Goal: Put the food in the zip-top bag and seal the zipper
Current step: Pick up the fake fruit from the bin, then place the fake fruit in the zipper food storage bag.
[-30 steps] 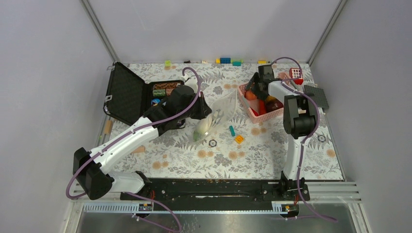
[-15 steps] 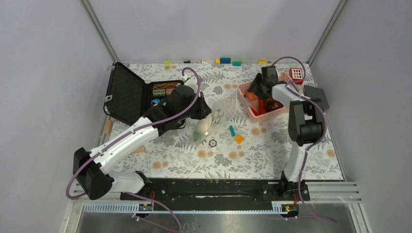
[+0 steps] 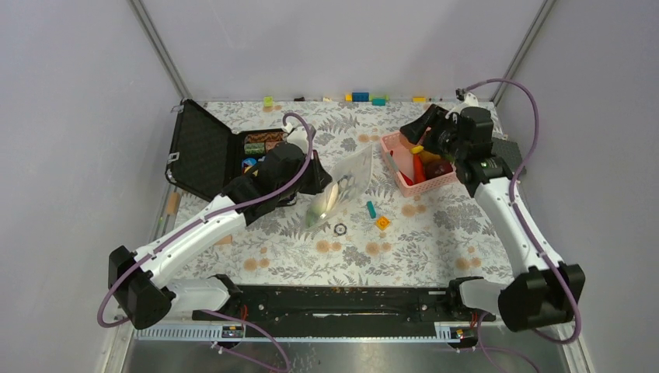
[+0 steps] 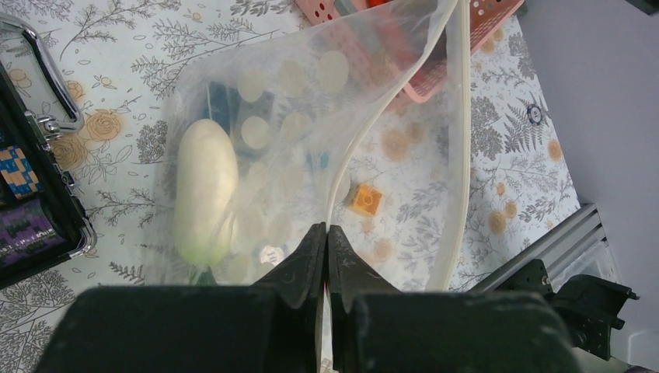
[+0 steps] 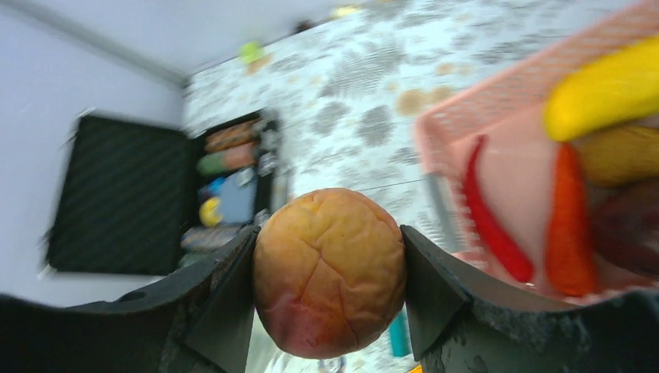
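My left gripper [image 3: 325, 180] [image 4: 327, 228] is shut on one lip of the clear zip-top bag [image 3: 342, 186] [image 4: 311, 116] and holds its mouth open above the table. The whitish zipper [image 4: 460, 140] runs along the free lip. A white radish [image 4: 203, 190] lies inside the bag. My right gripper [image 3: 423, 134] [image 5: 330, 268] is shut on a peach [image 5: 330, 272] and is raised over the pink basket [image 3: 392, 151] [image 5: 466, 116]. The basket holds a yellow banana [image 5: 606, 89], a red chilli [image 5: 489, 214], an orange carrot [image 5: 571, 225] and a dark red piece [image 3: 440, 167].
An open black hard case [image 3: 210, 155] [image 5: 116, 194] stands at the left behind my left arm. An orange brick [image 3: 382, 223] [image 4: 364, 199], a teal brick [image 3: 371, 208] and a small ring [image 3: 340, 228] lie near the bag. Several bricks [image 3: 365, 97] line the back wall.
My right arm has swung up and out of the basket with the peach in its jaws. My left gripper has shifted slightly with the bag.
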